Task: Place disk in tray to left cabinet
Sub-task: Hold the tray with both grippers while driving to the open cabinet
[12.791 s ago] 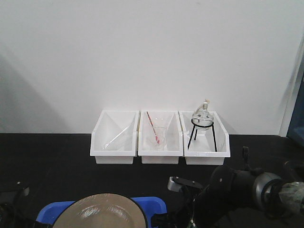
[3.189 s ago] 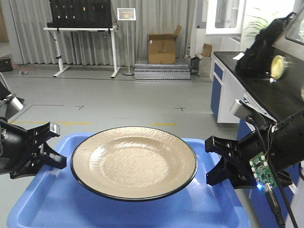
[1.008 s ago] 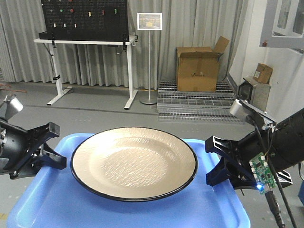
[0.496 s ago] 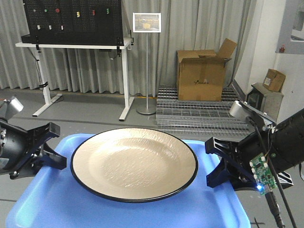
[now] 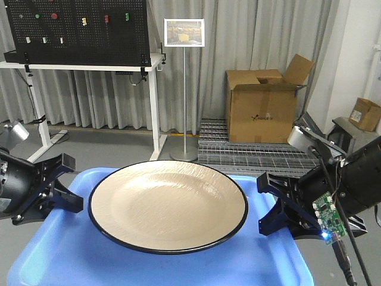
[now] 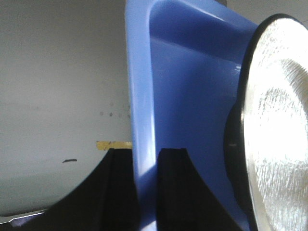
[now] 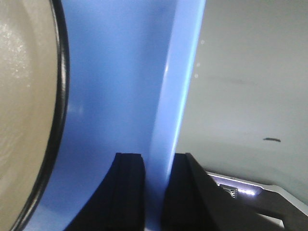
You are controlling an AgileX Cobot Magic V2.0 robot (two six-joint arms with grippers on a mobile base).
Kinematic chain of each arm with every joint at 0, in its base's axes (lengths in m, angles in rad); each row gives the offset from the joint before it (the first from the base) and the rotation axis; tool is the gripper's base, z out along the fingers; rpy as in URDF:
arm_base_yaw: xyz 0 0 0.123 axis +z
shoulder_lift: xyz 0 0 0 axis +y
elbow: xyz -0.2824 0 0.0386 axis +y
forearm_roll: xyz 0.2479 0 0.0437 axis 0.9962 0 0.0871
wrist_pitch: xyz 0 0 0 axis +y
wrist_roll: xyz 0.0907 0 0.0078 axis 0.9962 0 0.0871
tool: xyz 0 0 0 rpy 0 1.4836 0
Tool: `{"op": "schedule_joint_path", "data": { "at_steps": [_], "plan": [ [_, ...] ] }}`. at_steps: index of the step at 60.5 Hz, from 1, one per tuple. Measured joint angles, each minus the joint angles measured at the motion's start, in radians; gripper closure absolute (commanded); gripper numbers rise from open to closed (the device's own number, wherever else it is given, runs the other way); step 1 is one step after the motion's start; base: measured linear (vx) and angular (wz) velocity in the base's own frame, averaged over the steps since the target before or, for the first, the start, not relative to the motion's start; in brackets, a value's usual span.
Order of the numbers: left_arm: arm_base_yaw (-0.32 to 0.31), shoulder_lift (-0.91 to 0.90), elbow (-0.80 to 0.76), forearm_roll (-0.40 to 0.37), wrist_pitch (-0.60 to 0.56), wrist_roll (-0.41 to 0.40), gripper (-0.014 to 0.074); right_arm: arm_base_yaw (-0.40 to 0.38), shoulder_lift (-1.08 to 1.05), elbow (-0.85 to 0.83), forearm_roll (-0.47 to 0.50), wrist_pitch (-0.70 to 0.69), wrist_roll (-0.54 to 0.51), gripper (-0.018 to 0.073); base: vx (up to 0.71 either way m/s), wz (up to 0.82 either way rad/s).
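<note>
The blue tray (image 5: 53, 262) sits near the camera, held level above a grey floor (image 5: 119, 143). It is gripped at its two short ends. The left tool (image 5: 68, 183) is clamped on the tray's left rim. In the left wrist view one black finger (image 6: 118, 187) lies outside the rim wall and the other inside it, both pressed against the blue plastic. The right tool (image 5: 266, 202) is clamped on the right rim in the same way. The right wrist view shows one finger (image 7: 129, 192) inside the tray and its mate outside, with the thin wall pinched between them.

The disk (image 5: 168, 205) lies in the middle of the tray. It is tan and glossy with a thin black edge, and it rests flat on the tray floor. It spans most of the tray's width, leaving a strip of bare blue between its edge and each clamped rim. Neither tool touches it.

A small green circuit board (image 5: 328, 219) with a lit blue point hangs on the right arm, and a cable trails down from it.

Far behind, a black pegboard (image 5: 77, 30) stands on a white-legged bench (image 5: 83, 64) at the left, in front of grey curtains (image 5: 262, 30). A framed sign on a slim pole (image 5: 184, 33) stands to the right of the bench. Farther right, an open cardboard box (image 5: 262, 98) rests on a low metal grating (image 5: 238, 149). A smaller box (image 5: 364, 113) sits at the far right edge. In the left wrist view a short yellow mark (image 6: 113, 144) shows on the floor just beside the tray's rim.
</note>
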Motion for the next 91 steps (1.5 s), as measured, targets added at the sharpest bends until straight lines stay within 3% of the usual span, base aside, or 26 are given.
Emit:
{"op": "schedule_joint_path", "data": {
  "at_steps": [91],
  "plan": [
    [0.000,0.000,0.000,0.000,-0.001,0.000,0.0596,0.000,0.000,0.000,0.001,0.000,0.000,0.0561,0.59,-0.05]
  ]
}}
